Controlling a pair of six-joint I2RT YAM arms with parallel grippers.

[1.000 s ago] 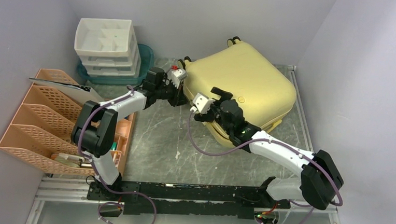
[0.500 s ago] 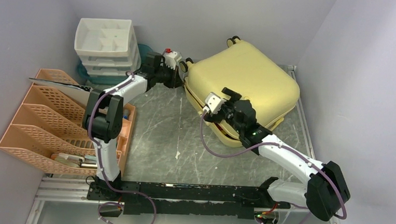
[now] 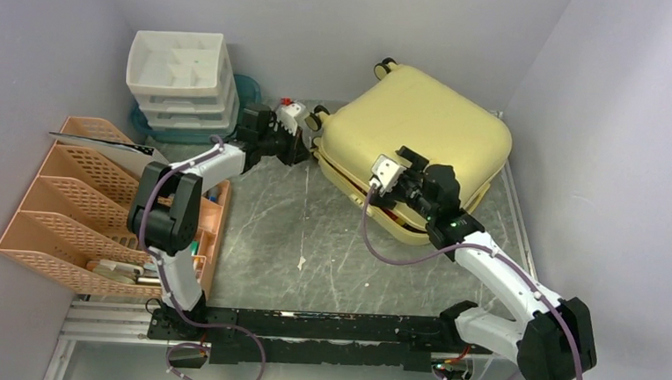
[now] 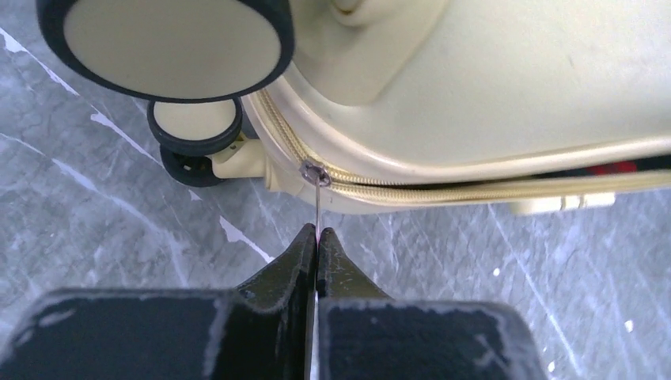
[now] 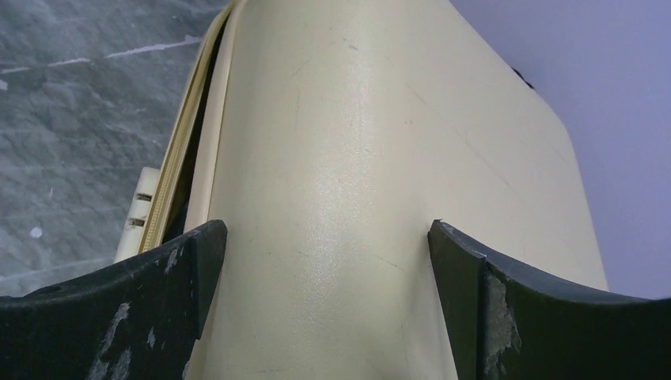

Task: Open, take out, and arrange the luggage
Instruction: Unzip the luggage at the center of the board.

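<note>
On the grey table (image 3: 312,241), the luggage (image 3: 415,129) gapes, its inside barely visible.

Luggage (image 3: 415,129) back right on table (image 3: 295,232); drawer unit (image 3: 181,70) back left (file rack (image 3: 67,200) before it).

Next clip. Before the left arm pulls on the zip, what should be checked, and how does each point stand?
1. Left gripper shut on the zip pull: ok.
2. Pull runs straight from the slider to the gripper: ok.
3. Zip open all round the luggage: not ok; the teeth between slider and wheel are closed.
4. Right gripper open, astride the lid: ok.
5. Right fingers touching the lid: cannot tell.
6. Contents free to lift out: cannot tell, hidden.
</note>
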